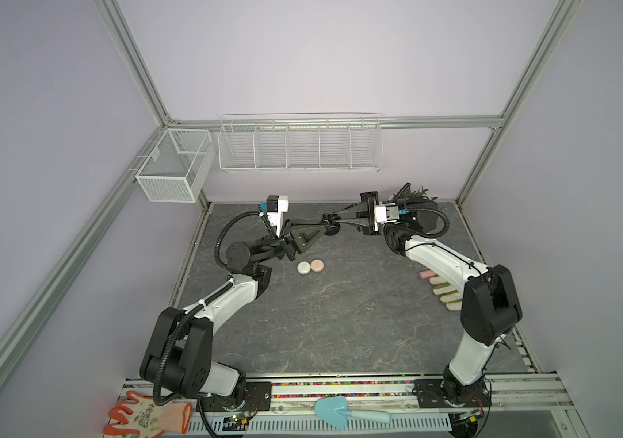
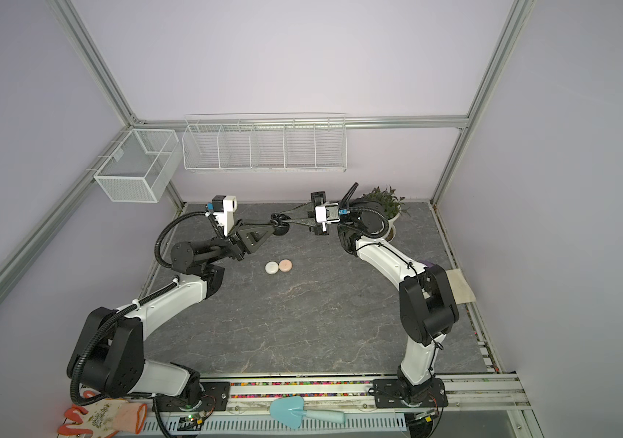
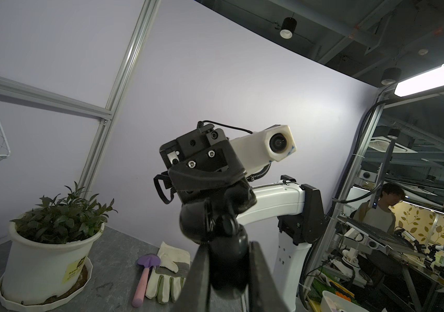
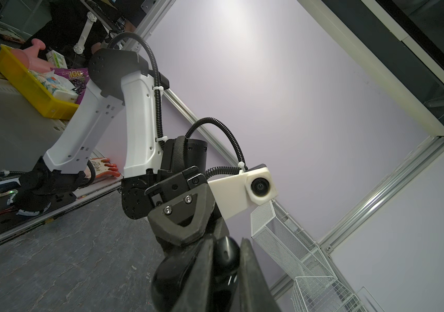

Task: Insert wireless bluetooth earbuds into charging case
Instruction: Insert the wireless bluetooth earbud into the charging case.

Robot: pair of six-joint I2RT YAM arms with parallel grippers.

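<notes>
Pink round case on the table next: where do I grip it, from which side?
Best from straight above: the pink case lies flat and low. Close on its rim at the near and far edges, since the white case sits right beside it on the left, leaving a finger little room.
</notes>
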